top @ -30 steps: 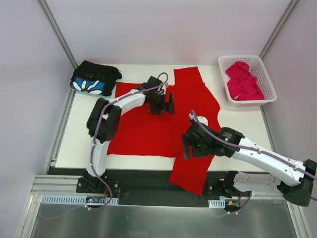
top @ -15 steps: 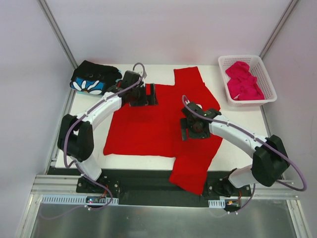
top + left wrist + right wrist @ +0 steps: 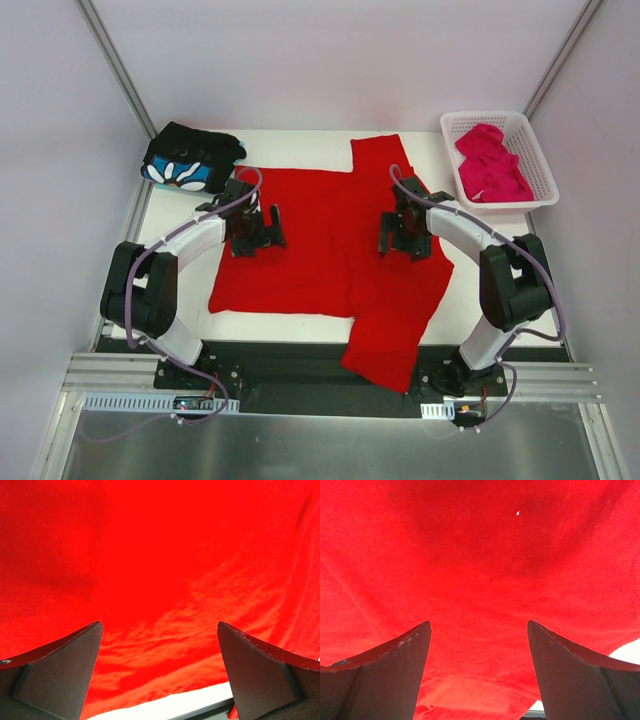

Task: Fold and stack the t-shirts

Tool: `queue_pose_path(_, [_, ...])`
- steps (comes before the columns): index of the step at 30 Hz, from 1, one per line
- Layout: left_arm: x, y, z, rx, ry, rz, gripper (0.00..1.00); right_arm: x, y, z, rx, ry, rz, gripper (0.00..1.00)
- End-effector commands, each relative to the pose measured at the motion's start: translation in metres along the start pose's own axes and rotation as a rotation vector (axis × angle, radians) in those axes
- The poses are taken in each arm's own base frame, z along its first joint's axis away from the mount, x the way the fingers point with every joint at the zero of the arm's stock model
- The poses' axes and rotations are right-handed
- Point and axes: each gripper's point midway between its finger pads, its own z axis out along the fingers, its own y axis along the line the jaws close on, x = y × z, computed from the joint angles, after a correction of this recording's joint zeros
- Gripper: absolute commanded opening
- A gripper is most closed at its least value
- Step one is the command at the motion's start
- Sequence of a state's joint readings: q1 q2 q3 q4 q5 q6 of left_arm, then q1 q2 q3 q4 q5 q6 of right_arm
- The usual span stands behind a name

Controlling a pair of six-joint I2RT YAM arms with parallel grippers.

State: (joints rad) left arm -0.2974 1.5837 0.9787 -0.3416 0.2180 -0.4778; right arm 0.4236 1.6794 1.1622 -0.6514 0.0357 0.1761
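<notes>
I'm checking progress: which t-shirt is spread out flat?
The red t-shirt, opened out wide. The black flowered one sits bundled at the far-left corner; the pink one is crumpled in the basket.

Left gripper [image 3: 254, 231] moved left across the red t-shirt [image 3: 320, 250] and now sits over its left part. Right gripper [image 3: 403, 232] went farther back over the shirt's right part, with the elbow now folded in.

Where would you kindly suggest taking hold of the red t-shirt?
On the red t-shirt, probably the near sleeve, approached from the near side: it spills past the table edge, so jaws can pinch loose cloth; the rest lies flat.
</notes>
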Motion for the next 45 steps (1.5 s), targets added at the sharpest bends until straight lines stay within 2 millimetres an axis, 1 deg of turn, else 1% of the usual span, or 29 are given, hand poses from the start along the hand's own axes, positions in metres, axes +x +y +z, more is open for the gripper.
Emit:
queue_pose_path(1, [-0.010,-0.007,0.001,0.029,-0.023,-0.017,0.99,-0.011,0.005,0.004,-0.065,0.027,0.003,0.81])
queue_pose_path(3, [-0.008,-0.007,0.008,0.045,0.001,-0.032,0.99,-0.010,0.005,0.008,-0.070,0.054,0.014,0.81])
queue_pose_path(4, [-0.009,-0.005,0.010,0.048,0.007,-0.045,0.99,-0.007,0.003,0.015,-0.066,0.084,0.018,0.82])
queue_pose_path(5, [-0.009,-0.006,0.013,0.059,0.013,-0.056,0.99,-0.004,0.002,0.017,-0.061,0.107,0.017,0.82])
queue_pose_path(6, [-0.007,-0.005,0.017,0.057,0.027,-0.064,0.99,-0.006,0.002,0.018,-0.056,0.112,0.017,0.82])
queue_pose_path(7, [-0.006,-0.004,0.020,0.055,0.032,-0.070,0.99,-0.004,0.000,0.023,-0.043,0.131,0.018,0.82])
queue_pose_path(10, [-0.006,-0.003,0.028,0.058,0.044,-0.085,0.99,-0.006,-0.002,0.026,-0.025,0.135,0.017,0.82])
queue_pose_path(11, [-0.010,-0.003,0.029,0.061,0.041,-0.094,0.99,-0.005,-0.003,0.029,-0.015,0.148,0.019,0.83])
queue_pose_path(13, [-0.009,-0.002,0.036,0.060,0.060,-0.105,0.99,-0.011,-0.003,0.029,-0.007,0.142,0.021,0.84])
queue_pose_path(14, [-0.014,-0.003,0.037,0.066,0.057,-0.112,0.99,-0.011,-0.004,0.031,-0.002,0.150,0.023,0.84])
queue_pose_path(15, [-0.015,-0.002,0.040,0.065,0.064,-0.117,0.99,-0.014,-0.002,0.030,-0.006,0.147,0.020,0.84])
queue_pose_path(16, [-0.017,-0.003,0.041,0.067,0.062,-0.116,0.99,-0.019,-0.002,0.029,-0.011,0.137,0.024,0.84])
queue_pose_path(18, [-0.024,-0.005,0.043,0.073,0.057,-0.120,0.99,-0.022,-0.001,0.031,-0.018,0.140,0.028,0.85])
queue_pose_path(19, [-0.026,-0.005,0.044,0.075,0.056,-0.122,0.99,-0.030,-0.001,0.030,-0.029,0.129,0.037,0.85])
queue_pose_path(20, [-0.031,-0.008,0.044,0.083,0.049,-0.122,0.99,-0.032,-0.001,0.031,-0.037,0.129,0.040,0.85])
queue_pose_path(21, [-0.033,-0.008,0.047,0.085,0.056,-0.126,0.99,-0.033,-0.002,0.035,-0.046,0.143,0.050,0.85])
queue_pose_path(23, [-0.040,-0.012,0.048,0.098,0.049,-0.126,0.99,-0.045,-0.005,0.037,-0.071,0.133,0.071,0.85])
queue_pose_path(24, [-0.039,-0.012,0.050,0.100,0.058,-0.129,0.99,-0.048,-0.004,0.038,-0.084,0.134,0.079,0.85])
queue_pose_path(25, [-0.041,-0.012,0.051,0.100,0.057,-0.130,0.99,-0.051,-0.010,0.042,-0.087,0.141,0.095,0.85])
queue_pose_path(26, [-0.044,-0.014,0.051,0.104,0.054,-0.129,0.99,-0.058,-0.012,0.042,-0.094,0.131,0.103,0.85])
queue_pose_path(31, [-0.046,-0.014,0.058,0.106,0.066,-0.131,0.99,-0.071,-0.027,0.048,-0.140,0.143,0.172,0.85])
queue_pose_path(34, [-0.047,-0.017,0.057,0.113,0.072,-0.134,0.99,-0.077,-0.028,0.049,-0.167,0.139,0.194,0.85])
queue_pose_path(38, [-0.040,-0.013,0.053,0.101,0.074,-0.135,0.99,-0.080,-0.027,0.050,-0.182,0.139,0.202,0.85])
queue_pose_path(42, [-0.043,-0.010,0.051,0.085,0.061,-0.124,0.99,-0.086,-0.026,0.051,-0.199,0.134,0.204,0.85])
queue_pose_path(45, [-0.046,-0.015,0.053,0.099,0.071,-0.127,0.99,-0.092,-0.025,0.051,-0.215,0.126,0.208,0.85])
